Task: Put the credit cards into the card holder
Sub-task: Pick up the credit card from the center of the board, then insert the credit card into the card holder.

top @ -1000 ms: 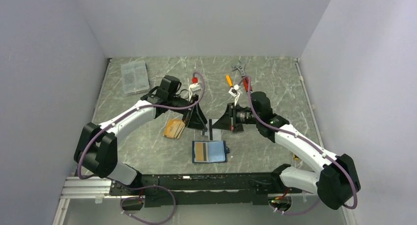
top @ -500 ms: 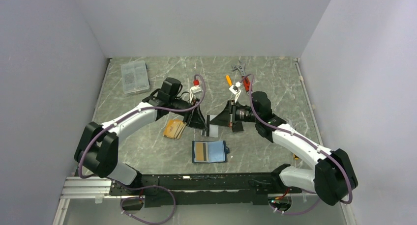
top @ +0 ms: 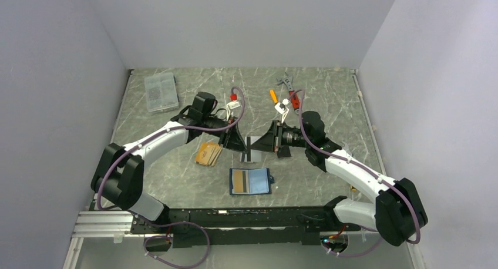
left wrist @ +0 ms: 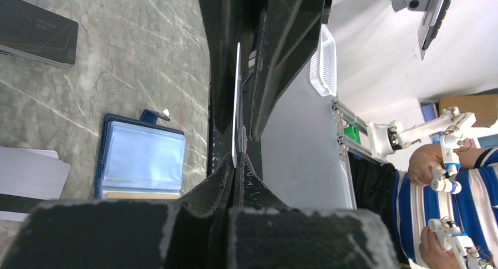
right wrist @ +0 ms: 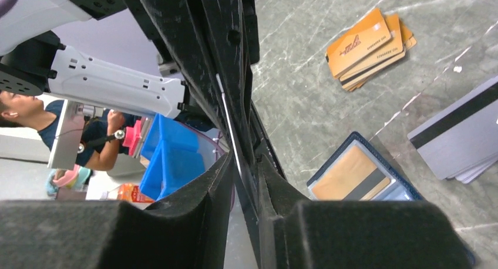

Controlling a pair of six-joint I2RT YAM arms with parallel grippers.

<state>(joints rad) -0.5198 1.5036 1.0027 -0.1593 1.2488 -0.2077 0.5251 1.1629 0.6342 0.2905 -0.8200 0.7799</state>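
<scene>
One white-grey credit card (left wrist: pixel 237 98) stands edge-on between both grippers, above the table's middle (top: pixel 251 145). My left gripper (left wrist: pixel 238 163) is shut on its near edge. My right gripper (right wrist: pixel 242 160) stands slightly open around the same card (right wrist: pixel 226 119); the card leans on one finger with a gap at the other. The card holder (top: pixel 251 181) lies open below them, with an orange-tan card in its left pocket (right wrist: pixel 346 178). A fanned stack of orange-tan cards (top: pixel 208 154) lies to the left. Grey striped cards (right wrist: pixel 464 134) and a black card (left wrist: pixel 35 28) lie on the table.
A clear plastic box (top: pixel 160 91) sits at the back left. Small tools with orange and red handles (top: pixel 273 96) and pliers (top: pixel 286 81) lie at the back centre. Grey walls close in the table on three sides.
My left gripper has shut on the card. My right gripper, shut on that card before, has loosened its jaws. The card now bridges the two grippers.
</scene>
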